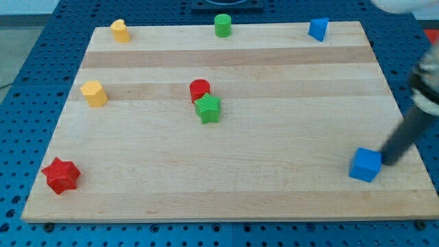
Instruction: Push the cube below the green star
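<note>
My tip (384, 162) sits at the blue cube's (365, 165) 3 o'clock side, touching or just beside it. The tool is a plain rod with nothing to part or close. The cube lies near the wooden tabletop's (226, 185) 4 o'clock corner, well apart from the green star (208, 108) near the middle. A red cylinder (199, 89) touches the star at its 11 o'clock.
</note>
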